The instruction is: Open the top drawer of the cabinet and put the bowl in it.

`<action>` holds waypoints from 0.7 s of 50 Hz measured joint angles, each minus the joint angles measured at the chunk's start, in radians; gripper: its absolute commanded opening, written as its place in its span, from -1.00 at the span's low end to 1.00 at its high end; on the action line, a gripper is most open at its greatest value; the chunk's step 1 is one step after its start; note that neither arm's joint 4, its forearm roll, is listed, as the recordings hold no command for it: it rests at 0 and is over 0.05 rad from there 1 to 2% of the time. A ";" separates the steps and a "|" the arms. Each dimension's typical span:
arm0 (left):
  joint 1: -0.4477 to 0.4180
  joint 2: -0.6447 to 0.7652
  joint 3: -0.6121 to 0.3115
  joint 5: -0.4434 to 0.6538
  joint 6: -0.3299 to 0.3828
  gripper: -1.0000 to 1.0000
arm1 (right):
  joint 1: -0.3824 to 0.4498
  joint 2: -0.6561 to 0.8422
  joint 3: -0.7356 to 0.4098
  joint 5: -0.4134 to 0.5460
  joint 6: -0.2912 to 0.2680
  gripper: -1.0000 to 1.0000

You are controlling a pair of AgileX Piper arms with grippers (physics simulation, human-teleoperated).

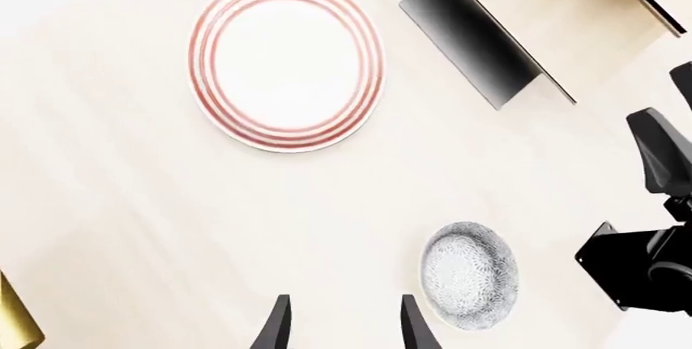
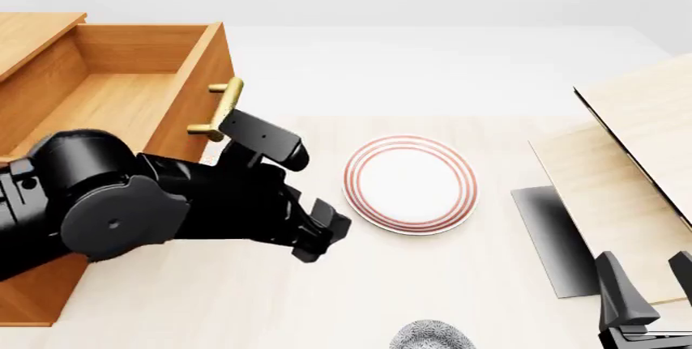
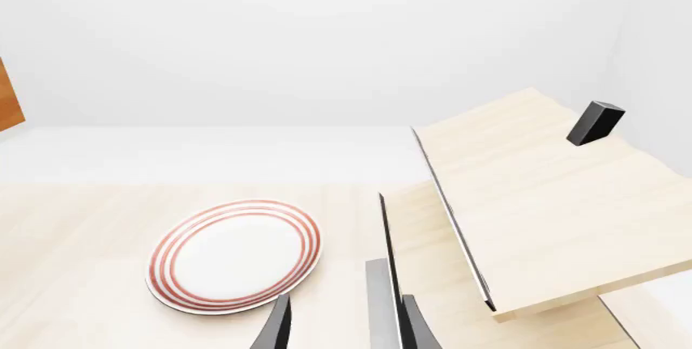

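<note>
A simulated scene at a pale wooden surface (image 2: 454, 300), seen from above and behind two black robot arms.

At the upper left of the front view the top drawer (image 2: 119, 82) of the orange-brown cabinet (image 2: 32, 300) stands pulled out, its brass bar handle (image 2: 219, 109) facing the middle of the frame. The part of its inside that shows is bare wood, with nothing in it. So the opening step looks done, and the placing step is not.

The bowl (image 2: 433, 338), small, white with dense grey-blue speckles, sits on the surface at the bottom edge of the front view, right of centre and well apart from the drawer. In the left wrist view it appears empty and lies just beside the left claw (image 1: 343, 323), whose fingers are spread apart and hold nothing. In the front view that arm reaches across the lower left of the frame.

The right claw (image 3: 343, 323) is likewise parted and holds nothing.

A flat white plate (image 2: 411, 184) with red rings lies empty at the centre. Pale wood boards (image 2: 638, 163) lean at the right.

Left to do: grasp the bowl, carry it over and set it inside the drawer.
</note>
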State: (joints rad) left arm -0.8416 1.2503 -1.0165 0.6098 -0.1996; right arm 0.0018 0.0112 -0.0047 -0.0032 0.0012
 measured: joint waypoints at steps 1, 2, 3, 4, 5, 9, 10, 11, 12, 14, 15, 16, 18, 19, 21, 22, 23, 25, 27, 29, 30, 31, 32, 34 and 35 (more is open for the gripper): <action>-0.003 0.005 0.001 -0.002 -0.003 1.00 | 0.000 0.000 0.000 0.000 0.000 1.00; -0.008 0.012 0.001 -0.005 -0.007 1.00 | 0.000 0.000 0.000 0.000 0.000 1.00; -0.013 0.019 0.001 -0.007 -0.011 1.00 | 0.000 0.000 0.000 0.000 0.000 1.00; -0.017 0.025 0.001 -0.010 -0.014 1.00 | 0.000 0.000 0.000 0.000 0.000 1.00; -0.021 0.032 0.002 -0.013 -0.017 1.00 | 0.000 0.000 0.000 0.000 0.000 1.00; -0.036 0.057 0.004 -0.023 -0.027 1.00 | 0.000 0.000 0.000 0.000 0.000 1.00; -0.039 0.062 0.005 -0.025 -0.029 1.00 | 0.000 0.000 0.000 0.000 0.000 1.00; -0.041 0.067 0.006 -0.027 -0.031 1.00 | 0.000 0.000 0.000 0.000 0.000 1.00; -0.044 0.072 0.006 -0.029 -0.032 1.00 | 0.000 0.000 0.000 0.000 0.000 1.00; -0.048 0.080 0.008 -0.034 -0.035 1.00 | 0.000 0.000 0.000 0.000 0.000 1.00; -0.051 0.085 0.008 -0.036 -0.036 1.00 | 0.000 0.000 0.000 0.000 0.000 1.00; -0.054 0.090 0.009 -0.040 -0.038 1.00 | 0.000 0.000 0.000 0.000 0.000 1.00; -0.060 0.101 0.010 -0.047 -0.042 1.00 | 0.000 0.000 0.000 0.000 0.000 1.00; -0.063 0.106 0.011 -0.050 -0.044 1.00 | 0.000 0.000 0.000 0.000 0.000 1.00; -0.069 0.116 0.013 -0.057 -0.049 1.00 | 0.000 0.000 0.000 0.000 0.000 1.00; -0.070 0.120 0.015 -0.060 -0.050 1.00 | 0.000 0.000 0.000 0.000 0.000 1.00; -0.072 0.125 0.015 -0.063 -0.051 1.00 | 0.000 0.000 0.000 0.000 0.000 1.00; -0.077 0.134 0.016 -0.069 -0.053 1.00 | 0.000 0.000 0.000 0.000 0.000 1.00; -0.081 0.142 0.016 -0.073 -0.055 1.00 | 0.000 0.000 0.000 0.000 0.000 1.00; -0.085 0.152 0.015 -0.078 -0.058 1.00 | 0.000 0.000 0.000 0.000 0.000 1.00; -0.088 0.157 0.014 -0.080 -0.059 1.00 | 0.000 0.000 0.000 0.000 0.000 1.00; -0.090 0.161 0.014 -0.082 -0.060 1.00 | 0.000 0.000 0.000 0.000 0.000 1.00; -0.093 0.166 0.012 -0.084 -0.062 1.00 | 0.000 0.000 0.000 0.000 0.000 1.00; -0.097 0.175 0.011 -0.089 -0.065 1.00 | 0.000 0.000 0.000 0.000 0.000 1.00; -0.099 0.179 0.011 -0.092 -0.067 1.00 | 0.000 0.000 0.000 0.000 0.000 1.00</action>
State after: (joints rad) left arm -0.9408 1.4293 -1.0057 0.5180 -0.2664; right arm 0.0018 0.0112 -0.0047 -0.0032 0.0011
